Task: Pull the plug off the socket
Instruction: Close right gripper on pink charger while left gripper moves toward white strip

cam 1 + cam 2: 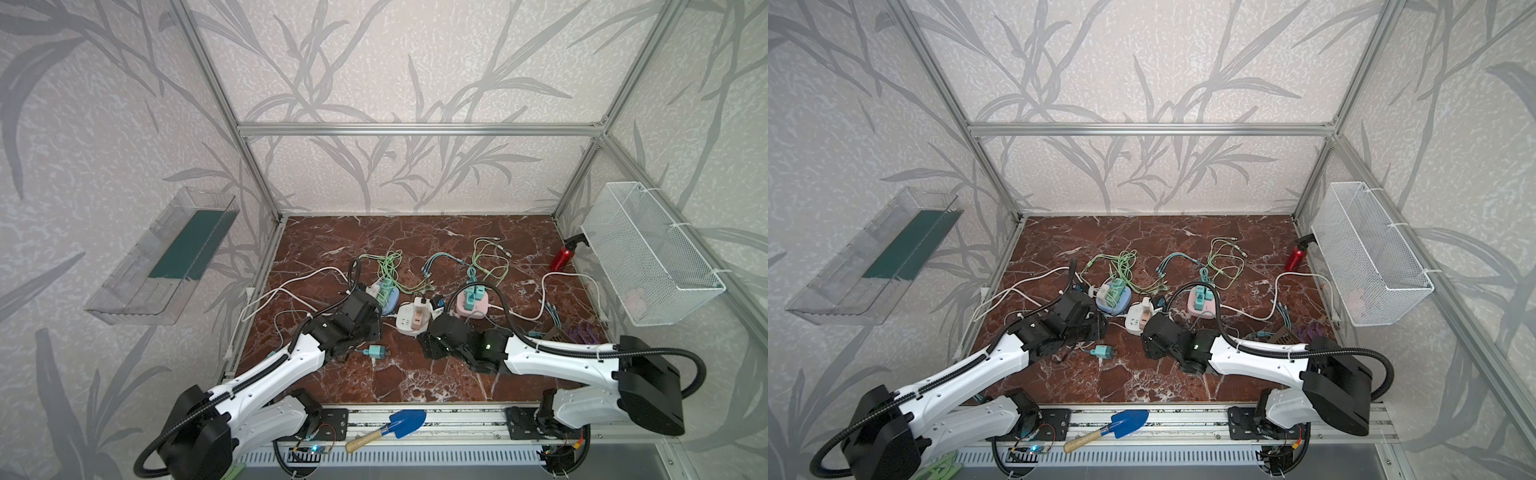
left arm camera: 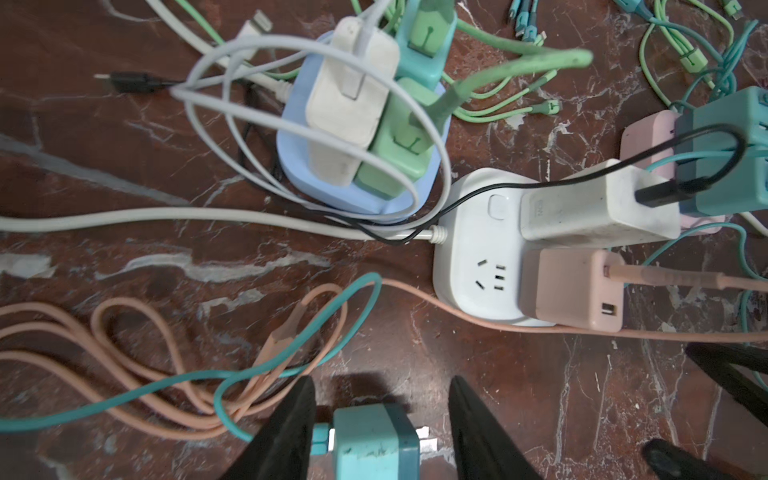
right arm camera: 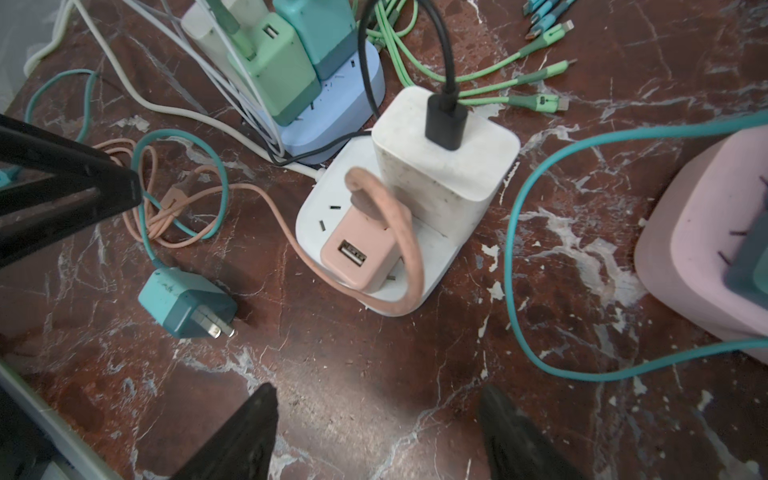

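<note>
Left gripper [image 2: 381, 388] is released, jaws apart, with the teal plug [image 2: 374, 440] lying loose between them. The plug is a scuffed 2-tone cube with 2 flat prongs bare and a teal cable attached, resting unplugged on the marble table [image 3: 374, 353] near the left side of the white socket [image 2: 469, 257]. That socket carries 2 chargers, the pink charger [image 3: 357, 249] and the white charger [image 3: 449, 166]; the right gripper [image 3: 378, 395] is also released, jaws wide over bare marble.

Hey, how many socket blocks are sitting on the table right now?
3. In a top view: blue socket block on the left, white socket block in the middle, pink socket block on the right. None looks hidden.
</note>
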